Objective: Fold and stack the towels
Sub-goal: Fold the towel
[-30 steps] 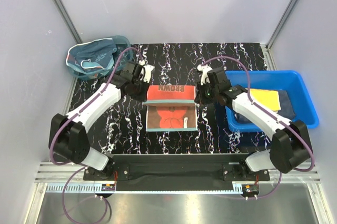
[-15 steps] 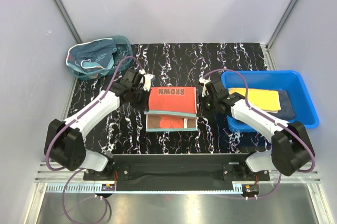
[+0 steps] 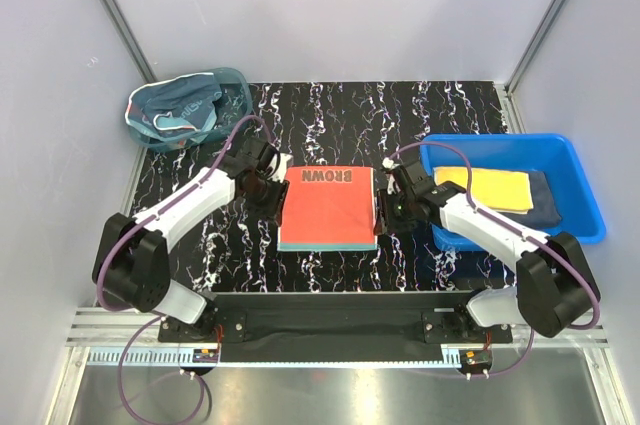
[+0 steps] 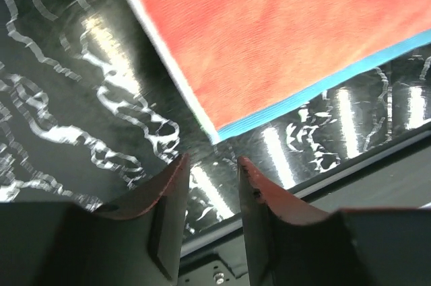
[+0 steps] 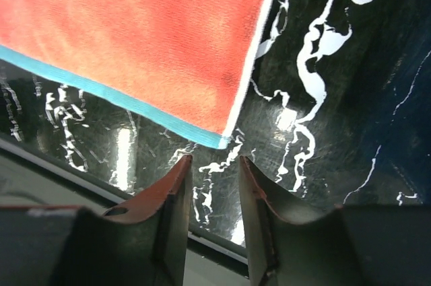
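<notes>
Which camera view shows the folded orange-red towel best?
The top external view: the whole orange-red towel shows, folded, with its BROWN print readable. Each wrist view shows only one near corner with its teal edge.

The left arm (image 3: pixel 185 207) and right arm (image 3: pixel 480 223) are wearing smooth white shells over their links, with chunky black housings bulging at the joints. A thin purple cable (image 3: pixel 243 119) is looping off each arm from wrist down to base. The left gripper (image 4: pixel 210 161) and right gripper (image 5: pixel 212 159) are showing black bodies and curved fingers (image 4: pixel 168 205) that are glowing dark red on their outer faces, with flat black strips lining the inner sides. White base shells are sitting on a black crossbar (image 3: pixel 330 310).
</notes>
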